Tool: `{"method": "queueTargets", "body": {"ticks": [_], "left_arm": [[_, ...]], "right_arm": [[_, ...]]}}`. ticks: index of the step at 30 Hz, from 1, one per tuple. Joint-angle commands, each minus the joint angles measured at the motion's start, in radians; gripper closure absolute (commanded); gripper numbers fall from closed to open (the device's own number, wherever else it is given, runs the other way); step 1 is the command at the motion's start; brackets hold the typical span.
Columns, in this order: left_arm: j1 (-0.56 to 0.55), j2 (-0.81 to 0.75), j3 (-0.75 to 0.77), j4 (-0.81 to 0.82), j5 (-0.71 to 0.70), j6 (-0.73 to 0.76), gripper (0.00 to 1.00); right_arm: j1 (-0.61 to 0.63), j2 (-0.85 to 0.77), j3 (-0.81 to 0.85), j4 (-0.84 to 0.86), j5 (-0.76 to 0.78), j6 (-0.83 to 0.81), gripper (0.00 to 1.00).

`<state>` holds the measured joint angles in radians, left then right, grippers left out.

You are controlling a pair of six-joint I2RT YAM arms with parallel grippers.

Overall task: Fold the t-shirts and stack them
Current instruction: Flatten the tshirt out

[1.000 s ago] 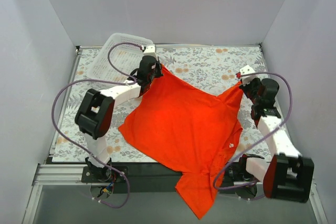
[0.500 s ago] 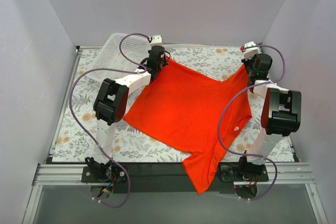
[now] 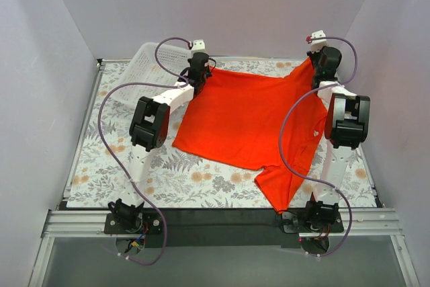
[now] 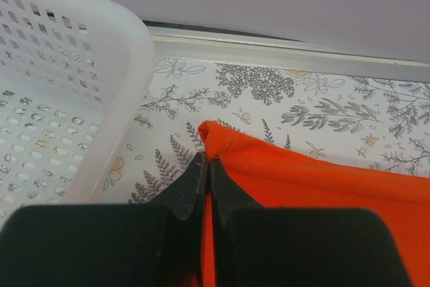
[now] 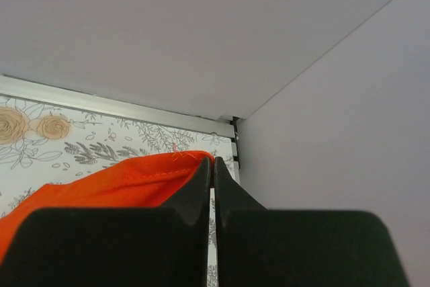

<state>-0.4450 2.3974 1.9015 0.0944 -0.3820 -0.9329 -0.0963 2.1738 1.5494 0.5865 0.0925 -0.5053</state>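
Step, as judged: spreading t-shirt (image 3: 245,119) flat, pre-fold | left gripper (image 4: 205,169), right gripper (image 5: 213,166): jaws pinched on its upper-frame corners | next: lower, release evenly

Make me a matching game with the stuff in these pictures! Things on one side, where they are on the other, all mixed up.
Things:
1. white plastic mesh basket
2. plain orange-red fabric t-shirt
3. left end effector
4. right end effector

Places:
A. pinching cloth by the far right corner
B. sitting in the far left corner
C. pinching cloth beside the basket
D. stretched between both end effectors

Pairs: 1-B, 2-D, 3-C, 4-A
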Motion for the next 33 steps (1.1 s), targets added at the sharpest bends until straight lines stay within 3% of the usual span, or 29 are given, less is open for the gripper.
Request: {"method": "queueTargets", "body": {"ticks": [1, 6, 7, 8, 9, 10, 12, 13, 17, 19, 20, 22, 25, 28, 33], "left_arm": [[0.017, 0.008, 0.077, -0.010, -0.031, 0.028, 1.00], [0.029, 0.054, 0.152, -0.004, -0.018, 0.025, 1.00], [0.031, 0.058, 0.163, -0.002, -0.012, 0.022, 1.00], [0.034, 0.062, 0.172, -0.004, 0.018, 0.020, 1.00], [0.034, 0.057, 0.183, -0.007, 0.038, 0.011, 0.96], [0.034, 0.045, 0.192, -0.013, 0.060, 0.006, 0.78], [0.035, 0.020, 0.205, -0.031, 0.166, -0.007, 0.60], [0.032, -0.024, 0.196, -0.036, 0.192, -0.015, 0.51], [0.032, -0.195, 0.082, -0.041, 0.310, -0.066, 0.40], [0.031, -0.280, 0.004, -0.035, 0.376, -0.083, 0.36], [0.031, -0.381, -0.090, -0.041, 0.429, -0.084, 0.36], [0.029, -0.535, -0.250, -0.079, 0.488, -0.116, 0.35], [0.023, -0.850, -0.615, -0.189, 0.538, -0.165, 0.35], [0.016, -1.027, -0.887, -0.272, 0.506, -0.198, 0.36], [-0.003, -1.204, -1.097, -0.331, 0.433, -0.175, 0.36]], "right_arm": [[0.018, 0.046, 0.098, 0.075, 0.047, -0.018, 0.99], [0.050, 0.110, 0.208, 0.062, 0.072, -0.038, 0.96], [0.055, 0.113, 0.224, 0.052, 0.075, -0.044, 0.89], [0.059, 0.113, 0.233, 0.027, 0.075, -0.059, 0.66], [0.066, 0.091, 0.224, 0.023, 0.078, -0.065, 0.53], [0.066, 0.066, 0.207, 0.019, 0.084, -0.068, 0.42], [0.063, 0.005, 0.114, 0.009, 0.090, -0.070, 0.19], [0.060, -0.076, 0.066, -0.005, 0.079, -0.068, 0.16], [0.023, -0.331, -0.147, -0.204, -0.061, -0.027, 0.11], [-0.022, -0.484, -0.242, -0.447, -0.272, -0.025, 0.11], [-0.058, -0.581, -0.279, -0.605, -0.416, -0.047, 0.11], [-0.094, -0.696, -0.378, -0.832, -0.534, -0.114, 0.11], [-0.125, -0.842, -0.500, -1.096, -0.593, -0.251, 0.14], [-0.144, -0.856, -0.569, -1.244, -0.553, -0.297, 0.20], [-0.166, -0.778, -0.603, -1.469, -0.643, -0.376, 0.30]]}}
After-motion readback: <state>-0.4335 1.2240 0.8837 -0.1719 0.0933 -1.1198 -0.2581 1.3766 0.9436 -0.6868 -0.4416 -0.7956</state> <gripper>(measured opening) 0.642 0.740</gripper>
